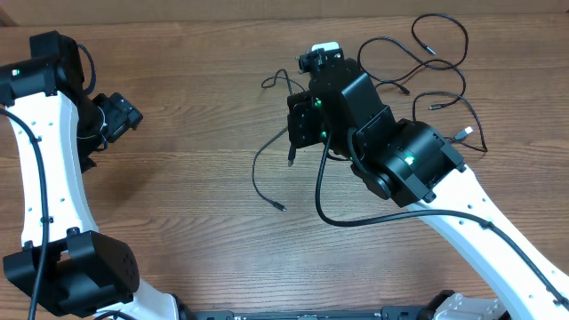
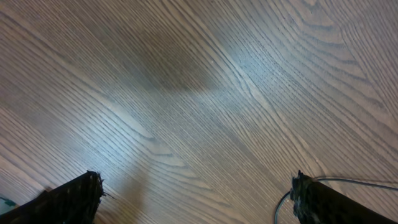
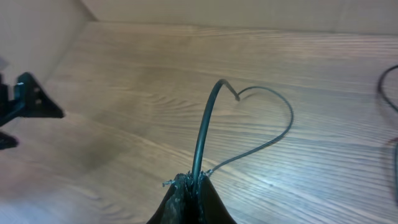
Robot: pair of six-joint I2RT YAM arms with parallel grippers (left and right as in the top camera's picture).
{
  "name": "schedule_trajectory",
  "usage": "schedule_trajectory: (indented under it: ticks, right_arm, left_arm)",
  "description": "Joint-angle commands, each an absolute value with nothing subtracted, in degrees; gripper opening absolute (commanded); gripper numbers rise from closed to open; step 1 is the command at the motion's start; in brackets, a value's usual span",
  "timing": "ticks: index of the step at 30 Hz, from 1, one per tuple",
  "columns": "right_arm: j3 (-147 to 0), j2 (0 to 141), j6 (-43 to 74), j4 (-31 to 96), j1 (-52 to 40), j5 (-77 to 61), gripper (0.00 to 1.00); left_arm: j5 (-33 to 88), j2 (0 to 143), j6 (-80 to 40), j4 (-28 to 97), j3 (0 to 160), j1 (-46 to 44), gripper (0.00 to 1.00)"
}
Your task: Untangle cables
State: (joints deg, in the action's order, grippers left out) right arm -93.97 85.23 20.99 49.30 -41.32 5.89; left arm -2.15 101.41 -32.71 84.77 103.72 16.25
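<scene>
Wood-grain table (image 1: 196, 116) (mid-brown, soft glare patches), pale beige wall (image 3: 249, 12) along its far edge

Overhead now: the right arm's black wrist housing (image 1: 342, 107) covers the middle of the thin black flexible cables (image 1: 254, 173), so their crossings underneath can't be seen. Left wrist view: the left gripper (image 2: 196, 198) shows only its fingers' (image 2: 68, 200) tips, the rest clipped at the bottom edge. Plug ends are too small to read.

Left tool (image 2: 196, 186) spread wide, right tool (image 3: 189, 186) pinched tight, right arm (image 1: 498, 222) outstretched
</scene>
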Motion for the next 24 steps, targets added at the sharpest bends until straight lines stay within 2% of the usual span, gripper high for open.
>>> schedule_trajectory:
  ticks: [1,24]
  right_arm:
    - [-94.6,84.7,21.3,49.0,-41.3,0.8,0.04]
    - [-93.7,88.8,21.5,51.0,-41.5,-5.0,0.04]
  left_arm:
    - [-1.9,101.9,-33.5,84.8,103.3,16.5,1.00]
    - [-1.9,101.9,-33.5,84.8,103.3,16.5,1.00]
